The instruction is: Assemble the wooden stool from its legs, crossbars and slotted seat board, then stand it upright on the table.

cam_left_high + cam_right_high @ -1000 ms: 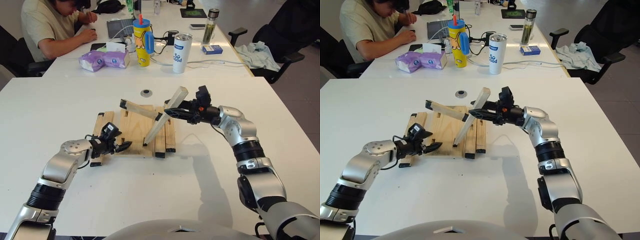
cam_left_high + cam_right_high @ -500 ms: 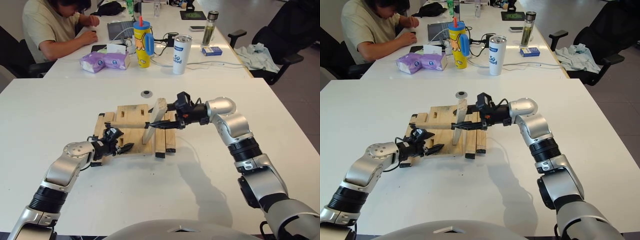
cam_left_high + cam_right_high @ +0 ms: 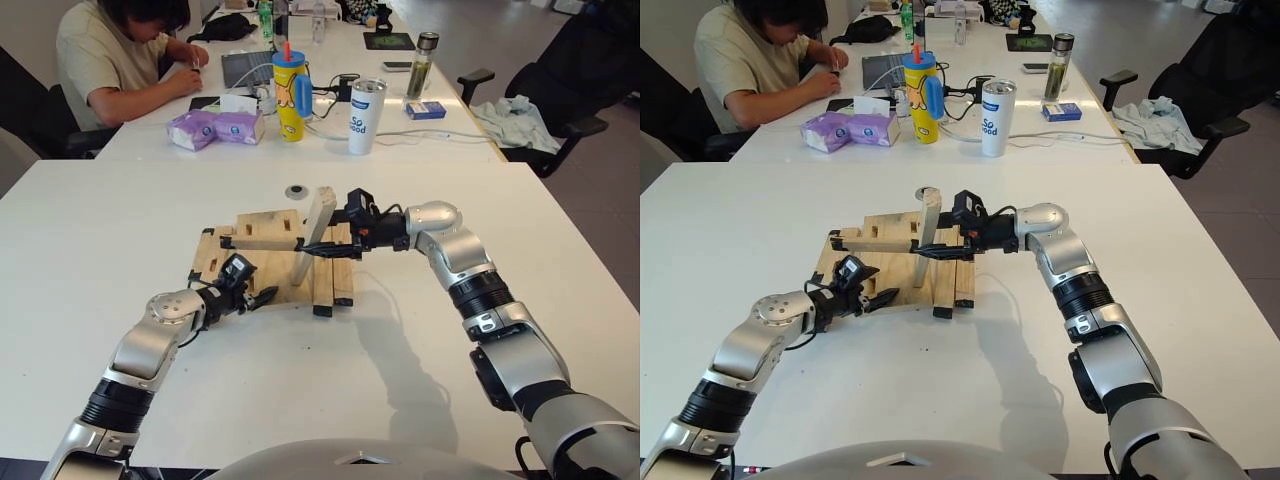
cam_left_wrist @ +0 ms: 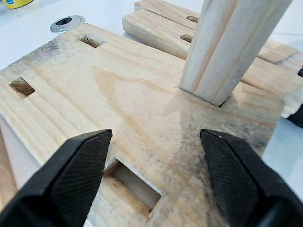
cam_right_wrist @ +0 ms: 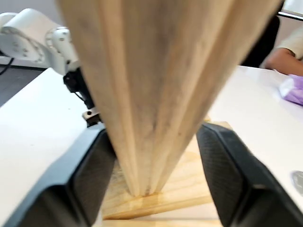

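Left wrist view: square-cut wooden leg (image 4: 232,42), apparently in grainy seat board (image 4: 128,99)

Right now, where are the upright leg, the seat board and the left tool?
upright leg (image 4: 227,42): left wrist view, on its side face.
seat board (image 4: 118,94): left wrist view, on bare wood.
left tool (image 4: 156,137): left wrist view, midway between its fingertips.
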`<action>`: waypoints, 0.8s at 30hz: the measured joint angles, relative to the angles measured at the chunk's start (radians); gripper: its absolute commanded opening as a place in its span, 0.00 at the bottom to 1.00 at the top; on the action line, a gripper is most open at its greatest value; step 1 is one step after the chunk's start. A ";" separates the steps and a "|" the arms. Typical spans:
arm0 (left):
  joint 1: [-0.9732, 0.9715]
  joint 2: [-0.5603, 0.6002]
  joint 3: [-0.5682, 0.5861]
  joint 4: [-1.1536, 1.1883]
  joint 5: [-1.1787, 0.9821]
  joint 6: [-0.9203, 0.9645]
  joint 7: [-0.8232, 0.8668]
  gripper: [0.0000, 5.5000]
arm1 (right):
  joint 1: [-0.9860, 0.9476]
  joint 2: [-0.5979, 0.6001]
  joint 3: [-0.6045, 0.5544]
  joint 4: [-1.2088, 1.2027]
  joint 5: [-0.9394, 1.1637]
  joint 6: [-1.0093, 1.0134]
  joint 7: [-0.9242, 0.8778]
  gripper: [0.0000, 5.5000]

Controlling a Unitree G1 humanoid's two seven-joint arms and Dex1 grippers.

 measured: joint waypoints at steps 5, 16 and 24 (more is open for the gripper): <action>0.000 -0.025 -0.016 0.004 0.003 -0.013 0.018 0.63 | 0.038 -0.058 -0.036 -0.110 -0.008 0.043 -0.021 0.59; -0.013 -0.059 -0.027 0.073 0.020 -0.090 0.052 0.63 | 0.251 -0.244 -0.104 -0.276 -0.103 0.222 -0.158 0.59; 0.005 -0.087 -0.030 0.129 0.021 -0.209 0.072 0.63 | 0.484 -0.015 -0.210 -0.583 0.045 0.549 -0.525 0.59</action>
